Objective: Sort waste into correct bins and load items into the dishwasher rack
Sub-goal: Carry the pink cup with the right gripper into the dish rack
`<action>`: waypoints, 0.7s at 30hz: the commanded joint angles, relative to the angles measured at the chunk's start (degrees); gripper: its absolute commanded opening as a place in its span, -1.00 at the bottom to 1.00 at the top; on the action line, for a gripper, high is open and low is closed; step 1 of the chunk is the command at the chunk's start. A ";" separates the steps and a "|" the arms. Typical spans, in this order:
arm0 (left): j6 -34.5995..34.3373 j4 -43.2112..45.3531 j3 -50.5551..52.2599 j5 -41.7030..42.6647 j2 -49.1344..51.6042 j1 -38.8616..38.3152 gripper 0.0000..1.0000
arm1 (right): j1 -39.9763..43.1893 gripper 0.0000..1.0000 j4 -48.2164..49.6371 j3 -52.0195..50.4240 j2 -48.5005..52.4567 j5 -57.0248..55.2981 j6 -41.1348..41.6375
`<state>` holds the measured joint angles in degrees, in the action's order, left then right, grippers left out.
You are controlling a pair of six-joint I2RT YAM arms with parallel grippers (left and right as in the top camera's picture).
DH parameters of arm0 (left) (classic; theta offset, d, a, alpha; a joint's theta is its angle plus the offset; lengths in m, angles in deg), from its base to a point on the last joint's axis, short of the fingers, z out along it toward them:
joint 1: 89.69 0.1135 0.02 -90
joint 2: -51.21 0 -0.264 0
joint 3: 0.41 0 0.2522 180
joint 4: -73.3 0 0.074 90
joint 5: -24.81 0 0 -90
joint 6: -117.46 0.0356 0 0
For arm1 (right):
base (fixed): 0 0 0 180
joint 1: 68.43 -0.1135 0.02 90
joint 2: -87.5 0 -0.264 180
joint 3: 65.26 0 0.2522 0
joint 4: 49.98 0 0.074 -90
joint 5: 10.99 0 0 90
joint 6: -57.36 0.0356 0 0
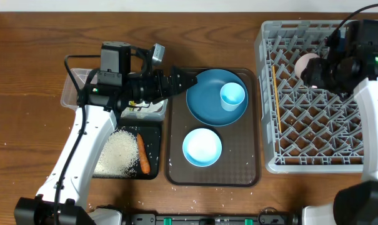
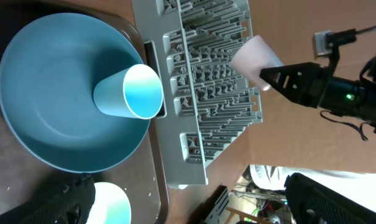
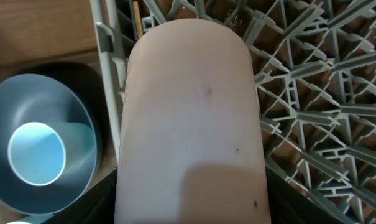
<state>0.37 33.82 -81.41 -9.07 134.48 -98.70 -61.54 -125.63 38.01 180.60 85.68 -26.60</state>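
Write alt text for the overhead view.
The right arm holds a pink cup over the grey dishwasher rack. A brown tray carries a blue plate with a light blue cup on it, and a light blue bowl. Beside it, a black tray holds rice and a carrot.

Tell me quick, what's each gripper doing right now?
Left gripper: open, holding nothing.
Right gripper: closed on the pink cup.

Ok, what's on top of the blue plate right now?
Only the light blue cup, standing mouth up near the right edge of the blue plate. The patch beneath the cup is hidden.
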 commanded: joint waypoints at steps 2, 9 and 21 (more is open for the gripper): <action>0.50 -0.20 -0.11 -0.31 0.17 0.22 1.00 | 0.33 -0.17 0.81 0.74 2.54 -0.94 -1.01; 0.50 -0.20 -0.11 -0.31 0.17 0.22 0.99 | 0.33 -0.16 1.05 0.72 9.18 -2.84 -1.01; 0.50 -0.20 -0.11 -0.31 0.17 0.22 0.99 | 0.33 0.11 1.46 0.74 13.88 -6.88 -1.01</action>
<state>0.37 33.82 -81.41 -9.07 134.48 -98.70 -61.54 -123.70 38.06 194.18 80.55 -27.03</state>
